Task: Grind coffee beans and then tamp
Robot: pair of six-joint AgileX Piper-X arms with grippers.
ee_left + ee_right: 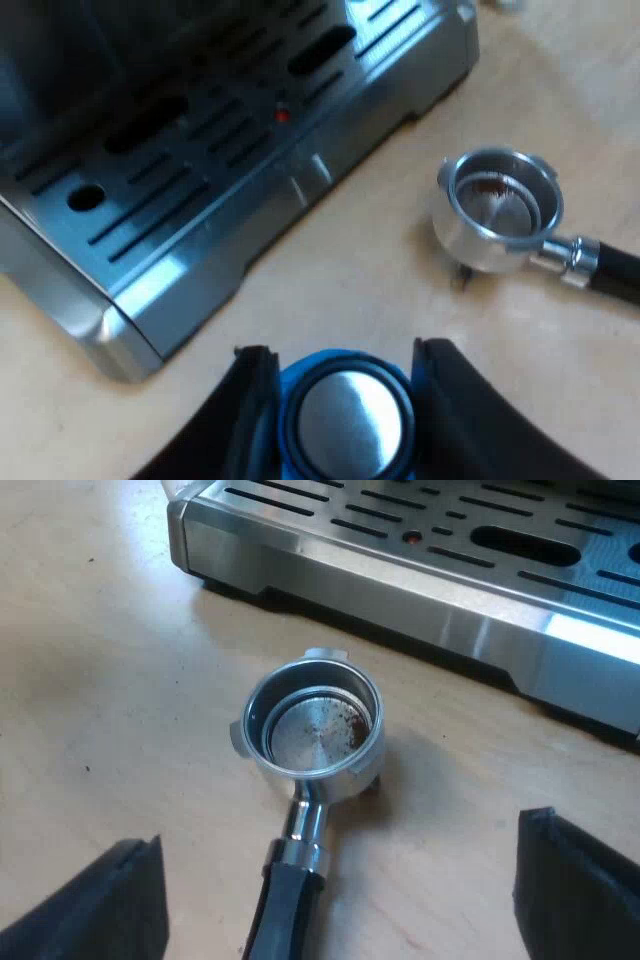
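1. Fingers of left gripper (345, 352) are closed snug on the blue tamper (347, 420), its metal face turned toward the wrist.
2. Right gripper (340, 832): fingers spread wide, holding nothing, hanging low over the handle end of the holder (312, 730).
3. Holder lies loose on the desk (110, 680), near the espresso machine (420, 570) drip tray.
4. Basket: bare metal w/ a few brown specks. Est. grind not done, tamp left too.
5. Left arm hovers above the desk, apart from the holder.

Blue tamper (345, 415), silver face; silver holder (313, 730), brown specks; tan table (100, 680).
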